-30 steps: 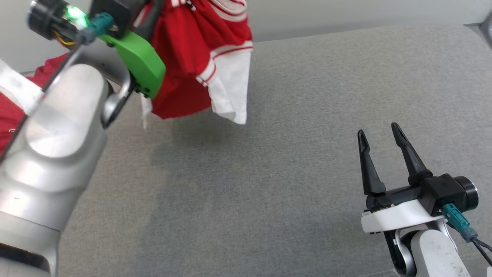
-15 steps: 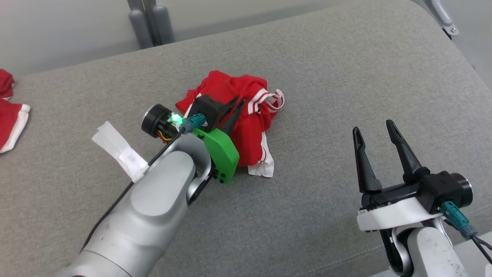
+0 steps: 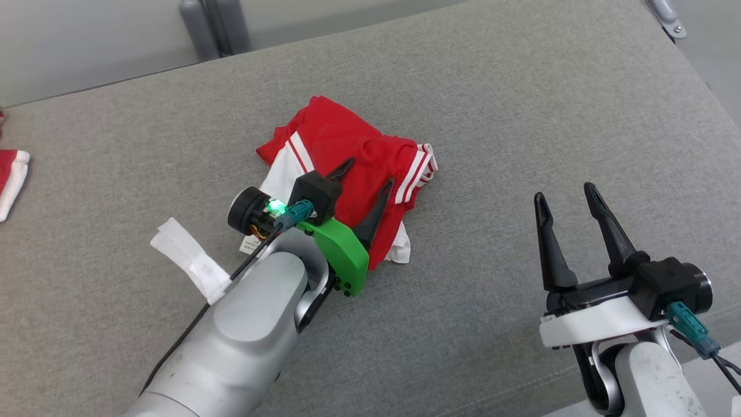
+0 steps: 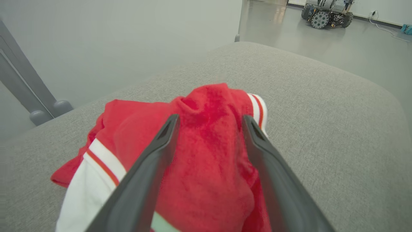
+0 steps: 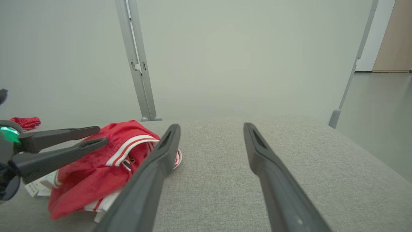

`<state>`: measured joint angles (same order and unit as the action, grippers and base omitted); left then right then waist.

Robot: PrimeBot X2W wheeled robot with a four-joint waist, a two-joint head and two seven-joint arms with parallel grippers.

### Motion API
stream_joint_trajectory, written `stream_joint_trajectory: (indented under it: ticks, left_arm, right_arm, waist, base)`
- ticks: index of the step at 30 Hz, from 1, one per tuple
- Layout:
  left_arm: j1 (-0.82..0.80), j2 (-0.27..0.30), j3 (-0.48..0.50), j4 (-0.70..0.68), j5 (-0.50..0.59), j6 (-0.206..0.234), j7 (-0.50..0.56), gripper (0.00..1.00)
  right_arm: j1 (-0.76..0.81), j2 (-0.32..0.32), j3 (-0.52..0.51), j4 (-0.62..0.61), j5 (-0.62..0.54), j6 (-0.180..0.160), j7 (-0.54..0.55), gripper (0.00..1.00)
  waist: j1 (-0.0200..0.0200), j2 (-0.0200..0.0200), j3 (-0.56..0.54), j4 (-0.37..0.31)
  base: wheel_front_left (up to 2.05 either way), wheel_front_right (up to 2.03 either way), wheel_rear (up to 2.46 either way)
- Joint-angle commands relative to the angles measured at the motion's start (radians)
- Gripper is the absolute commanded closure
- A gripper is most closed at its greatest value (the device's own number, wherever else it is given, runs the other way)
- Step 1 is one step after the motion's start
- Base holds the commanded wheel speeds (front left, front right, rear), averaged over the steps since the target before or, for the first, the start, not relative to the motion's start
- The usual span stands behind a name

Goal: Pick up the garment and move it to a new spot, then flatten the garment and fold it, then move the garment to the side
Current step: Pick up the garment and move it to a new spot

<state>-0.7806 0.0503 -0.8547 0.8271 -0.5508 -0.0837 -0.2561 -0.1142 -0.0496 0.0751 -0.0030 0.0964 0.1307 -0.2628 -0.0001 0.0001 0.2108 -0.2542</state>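
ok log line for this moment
garment: crumpled on grey surface | left fingers: open over garment | right fingers: open, empty, apart from garment

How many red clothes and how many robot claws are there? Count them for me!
Red clothes: 2, the garment in the middle and another piece at the left edge of the cushion.
Grippers: 2, left gripper and right gripper.
Total: 4

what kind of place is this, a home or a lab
Probably a robotics lab or test room: a wheeled machine sits on the bare polished floor, grey metal posts stand against plain walls, and the garment lies on a grey padded surface.
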Motion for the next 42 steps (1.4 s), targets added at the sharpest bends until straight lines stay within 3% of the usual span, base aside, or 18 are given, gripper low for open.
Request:
stream_joint_trajectory:
  ticks: [1,9,18,23,29,42]
  left_arm:
    - [0.022,0.001,0.005,-0.015,0.002,0.01,-0.007,0.0]
    - [0.132,0.04,0.104,-0.195,0.046,0.059,-0.008,0.0]
    - [0.374,0.088,0.247,-0.374,0.073,0.134,-0.008,0.0]
    - [0.526,0.097,0.364,-0.495,0.104,0.187,-0.008,0.0]
    - [0.684,0.087,0.478,-0.613,0.154,0.217,-0.009,0.0]
    - [0.821,0.044,0.619,-0.665,0.224,0.184,-0.009,0.0]
  right_arm:
    - [0.006,-0.002,0.0,0.004,-0.005,0.0,-0.003,0.0]
    - [0.031,-0.002,-0.009,0.015,-0.025,0.0,-0.003,0.0]
    - [0.071,-0.002,-0.024,0.037,-0.037,0.0,-0.003,0.0]
    - [0.093,-0.002,-0.035,0.052,-0.03,0.0,-0.003,0.0]
    - [0.118,-0.002,-0.052,0.058,-0.01,0.0,-0.003,0.0]
    - [0.142,-0.002,-0.059,0.078,0.008,0.0,-0.003,0.0]
  waist:
    - [0.0001,-0.0001,-0.025,0.031]
    - [0.0001,-0.0001,-0.09,0.104]
    - [0.0001,-0.0001,-0.159,0.171]
    - [0.0001,-0.0001,-0.19,0.197]
    - [0.0001,-0.0001,-0.213,0.217]
    - [0.0001,-0.0001,-0.228,0.236]
  base:
    - [0.0,0.0,0.0]
    - [0.0,0.0,0.0]
    - [0.0,0.0,0.0]
    - [0.0,0.0,0.0]
    - [0.0,0.0,0.0]
    - [0.0,0.0,0.0]
